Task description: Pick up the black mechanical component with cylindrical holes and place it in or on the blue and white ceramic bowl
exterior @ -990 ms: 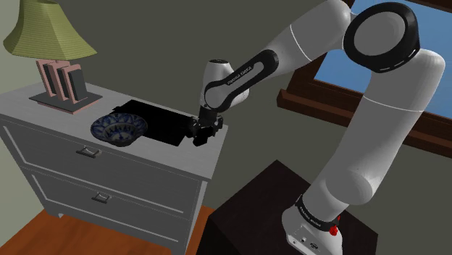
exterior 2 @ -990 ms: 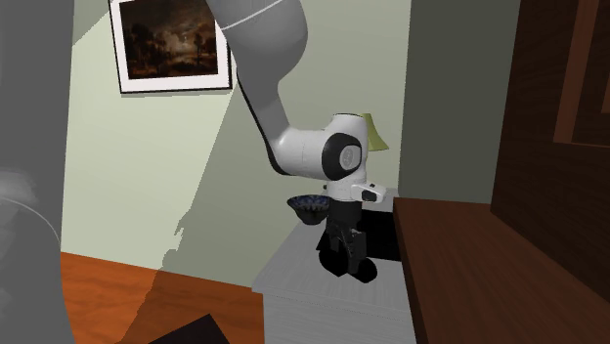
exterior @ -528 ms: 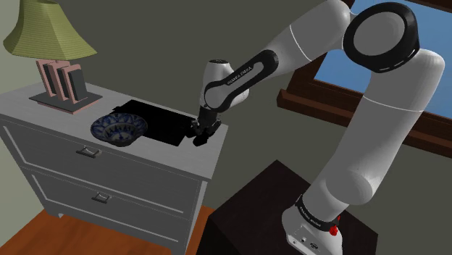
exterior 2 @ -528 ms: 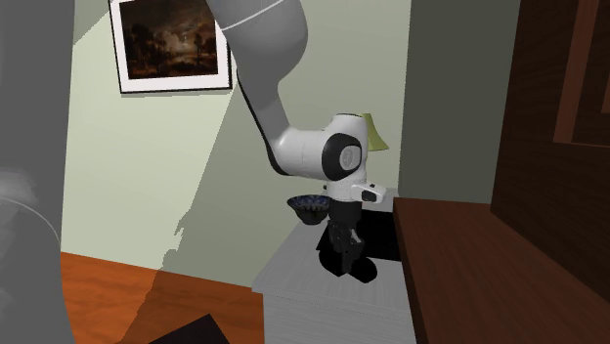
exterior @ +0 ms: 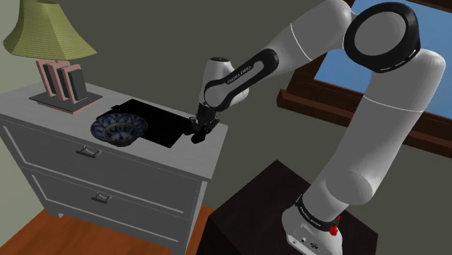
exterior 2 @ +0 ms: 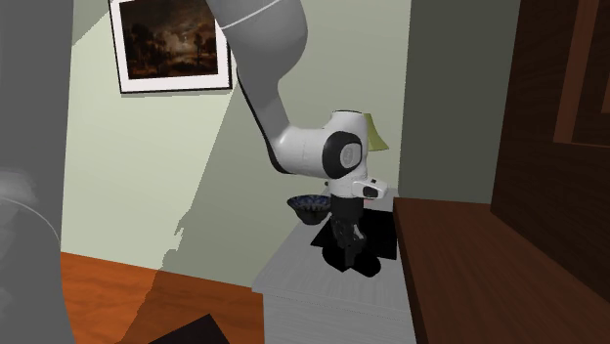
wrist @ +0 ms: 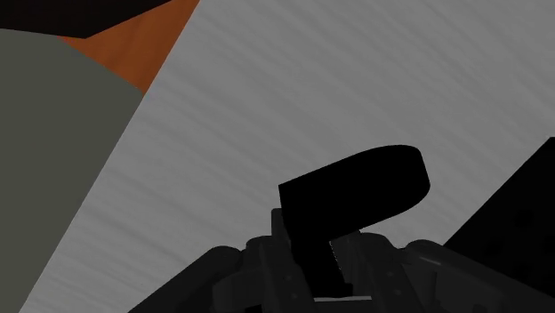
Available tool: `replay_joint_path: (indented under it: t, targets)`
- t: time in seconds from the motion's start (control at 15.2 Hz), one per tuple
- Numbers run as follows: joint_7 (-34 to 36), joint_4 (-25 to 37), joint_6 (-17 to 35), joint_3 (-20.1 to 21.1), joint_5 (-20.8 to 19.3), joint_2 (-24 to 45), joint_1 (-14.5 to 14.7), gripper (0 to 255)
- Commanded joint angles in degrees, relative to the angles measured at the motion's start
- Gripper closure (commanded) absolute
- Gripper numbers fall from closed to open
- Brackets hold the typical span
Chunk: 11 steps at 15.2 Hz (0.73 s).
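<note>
Drawn together since a second ago, now pinching the black component [wrist: 356,200] with the pincer [exterior: 197,136], black against black, outlines hard to separate.

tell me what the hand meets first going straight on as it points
Probably the grey dresser top, close below; the black part clasped in the hand would touch it first, though the gap is unclear.

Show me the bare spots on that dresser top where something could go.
Bare grey: the front corner of the dresser top between the pink bookends and the bowl; also the front strip between the bowl and the gripper, shut on the black component. Crowded: the back by the lamp, and the middle under a flat black patch.
</note>
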Motion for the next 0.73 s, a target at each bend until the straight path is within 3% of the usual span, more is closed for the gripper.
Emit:
replay_joint_path:
  t: [0.0, 0.66]
  targets:
    - [-0.07, -0.25, -3.23, 0.02, 0.12, -0.41, -0.03, 255]
    - [-0.72, 1.49, -10.69, 0.21, 1.08, -6.17, -0.16, 255]
